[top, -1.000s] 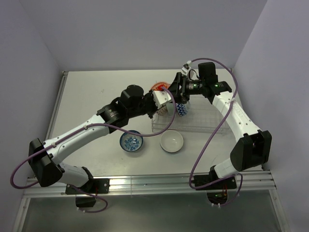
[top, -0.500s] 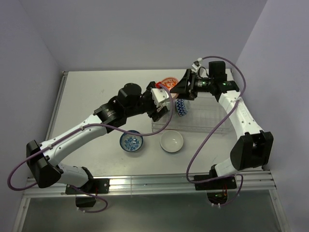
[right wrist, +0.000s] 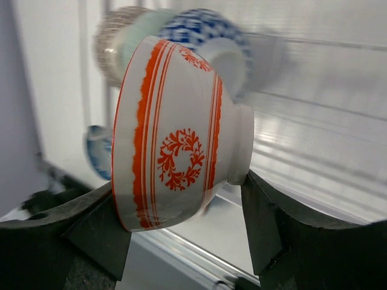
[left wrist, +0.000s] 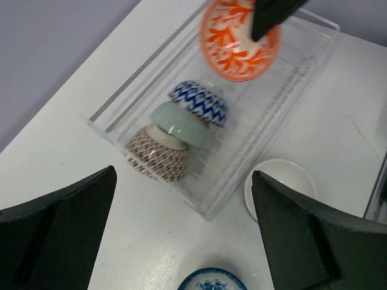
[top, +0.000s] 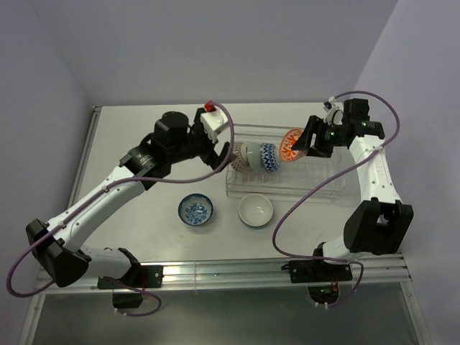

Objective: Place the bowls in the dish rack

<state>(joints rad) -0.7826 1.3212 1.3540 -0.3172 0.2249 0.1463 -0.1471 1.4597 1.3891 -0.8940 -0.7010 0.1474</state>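
Observation:
Three bowls stand on edge at the left end of the dish rack (top: 316, 180): brown-patterned (top: 236, 156), pale green (top: 251, 152) and blue zigzag (top: 268, 157). My right gripper (top: 300, 142) is shut on an orange-red bowl (top: 291, 144) (right wrist: 175, 133), held on edge above the middle of the rack, right of the three. My left gripper (top: 218, 152) (left wrist: 184, 241) hangs open and empty, left of and above the rack. In its view the brown bowl (left wrist: 158, 154), green bowl (left wrist: 179, 124), blue bowl (left wrist: 199, 103) and orange-red bowl (left wrist: 236, 42) line up.
Two bowls sit upright on the table in front of the rack: a blue-white patterned one (top: 195, 210) (left wrist: 211, 281) and a plain white one (top: 255, 210) (left wrist: 279, 186). The rack's right half holds no bowls. Walls close in behind and to the right.
My left gripper opened, let go of the orange-red bowl and drew back up to the left. My right gripper carried the orange-red bowl rightward over the rack.

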